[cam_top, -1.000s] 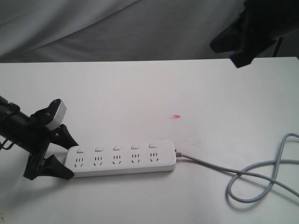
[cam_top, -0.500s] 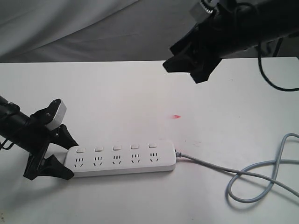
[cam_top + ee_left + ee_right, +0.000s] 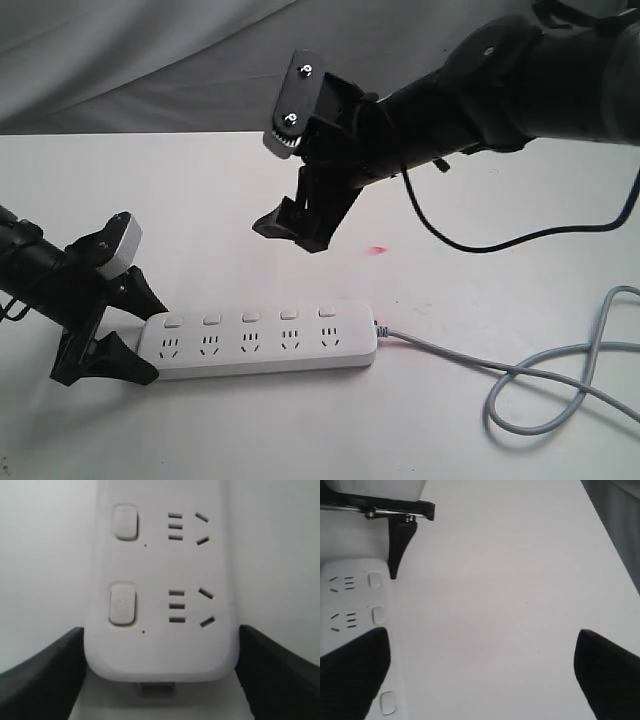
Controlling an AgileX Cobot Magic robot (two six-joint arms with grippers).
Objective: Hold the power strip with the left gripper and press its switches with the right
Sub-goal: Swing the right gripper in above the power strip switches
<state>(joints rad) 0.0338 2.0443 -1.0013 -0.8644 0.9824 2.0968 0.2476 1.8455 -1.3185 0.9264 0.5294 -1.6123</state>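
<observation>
2 grippers: the left gripper sits at the far end of the power strip from its cord, and the right gripper hangs in the air over the counter.
Just changed: 1 s ago the right arm was only a dark shape in the top corner. 0.5 s ago it was halfway in. Now it has swung across and dropped, its tips pointing down toward the strip.
Unchanged: strip, cord and left gripper lie exactly where they were 1 s ago.
Left gripper: its 2 fingers bracket the rounded end of the strip, 1 on each long side. The left wrist view shows both against the casing, so I take it as clamped on.
Right gripper: fingers spread well apart, holding nothing, clear of the strip.
Power strip: flat on the counter near the front edge, sockets up, cord trailing off to the right in a loop.
Switches: 5 in a row above the sockets, none touched yet.
Red spot: small mark on the counter behind the strip. I cannot tell what it is.
Meaning for the task: holding looks done and pressing has not begun. To my eye the right gripper needs to come nearer and lower, and probably close its fingers so 1 tip lands on 1 switch.
</observation>
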